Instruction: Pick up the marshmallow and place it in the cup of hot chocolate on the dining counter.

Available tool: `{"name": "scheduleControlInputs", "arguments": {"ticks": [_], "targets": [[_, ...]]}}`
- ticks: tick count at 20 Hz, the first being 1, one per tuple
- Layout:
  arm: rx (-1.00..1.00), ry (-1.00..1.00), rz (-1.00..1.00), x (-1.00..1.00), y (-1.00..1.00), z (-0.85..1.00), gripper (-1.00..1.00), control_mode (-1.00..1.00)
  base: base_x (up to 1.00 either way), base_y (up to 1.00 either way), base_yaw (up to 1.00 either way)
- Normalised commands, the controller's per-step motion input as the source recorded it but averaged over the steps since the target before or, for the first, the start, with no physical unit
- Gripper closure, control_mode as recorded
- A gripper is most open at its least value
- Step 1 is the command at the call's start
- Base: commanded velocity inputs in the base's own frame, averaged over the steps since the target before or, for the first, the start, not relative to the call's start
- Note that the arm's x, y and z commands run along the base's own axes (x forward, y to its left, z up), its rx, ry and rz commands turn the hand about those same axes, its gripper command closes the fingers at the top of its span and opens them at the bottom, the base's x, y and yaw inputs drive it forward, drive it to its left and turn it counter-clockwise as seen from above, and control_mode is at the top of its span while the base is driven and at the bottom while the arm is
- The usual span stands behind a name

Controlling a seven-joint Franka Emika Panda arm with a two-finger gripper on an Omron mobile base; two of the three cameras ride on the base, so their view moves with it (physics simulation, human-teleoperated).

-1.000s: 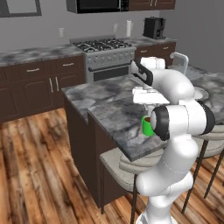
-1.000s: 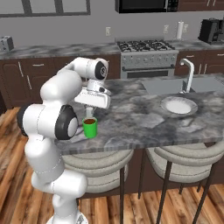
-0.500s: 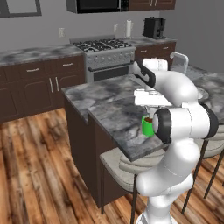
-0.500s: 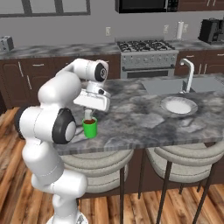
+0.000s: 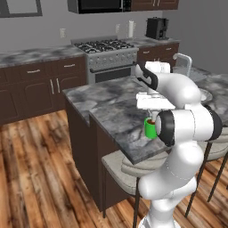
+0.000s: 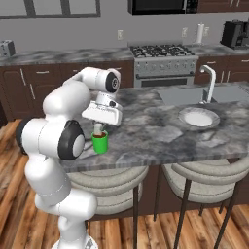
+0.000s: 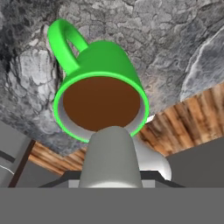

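Note:
In the hand view a pale, rounded marshmallow (image 7: 111,151) sits between the jaws of my gripper (image 7: 111,177), which is shut on it. Directly beyond it is the open mouth of the green cup of hot chocolate (image 7: 106,59), full of brown liquid, its handle pointing away. From the right base view the gripper (image 6: 99,127) hangs just over the cup (image 6: 100,144), near the front edge of the dining counter (image 6: 155,127). The left base view puts the gripper (image 5: 152,116) over the cup (image 5: 150,129) on the counter (image 5: 111,107).
A round pale plate (image 6: 198,117) lies on the counter to the right, with a sink and faucet (image 6: 209,80) behind it. Two stools (image 6: 113,178) stand under the counter's front edge. A stove (image 6: 163,52) and dark cabinets line the back wall.
The hand has sunk slightly toward the cup, still holding the marshmallow. The cup and the base have not moved.

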Motion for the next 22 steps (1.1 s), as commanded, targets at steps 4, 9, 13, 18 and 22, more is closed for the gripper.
{"name": "scheduleControlInputs", "arguments": {"ticks": [4, 9, 13, 18, 22], "targets": [[0.0, 0.01, 0.0, 0.02, 0.0, -0.07, 1.0, -1.0, 0.0, 0.0, 0.0], [0.0, 0.05, 0.0, 0.03, 0.04, -0.19, -1.0, -1.0, 0.0, 0.0, 0.0], [0.0, 0.01, 0.0, 0.01, 0.0, -0.04, -1.0, -1.0, 0.0, 0.0, 0.0], [0.0, 0.0, 0.0, 0.0, 0.0, 0.0, -1.0, -1.0, 0.0, 0.0, 0.0], [0.0, 0.0, 0.0, 0.0, 0.0, 0.0, -1.0, -1.0, 0.0, 0.0, 0.0]]}}
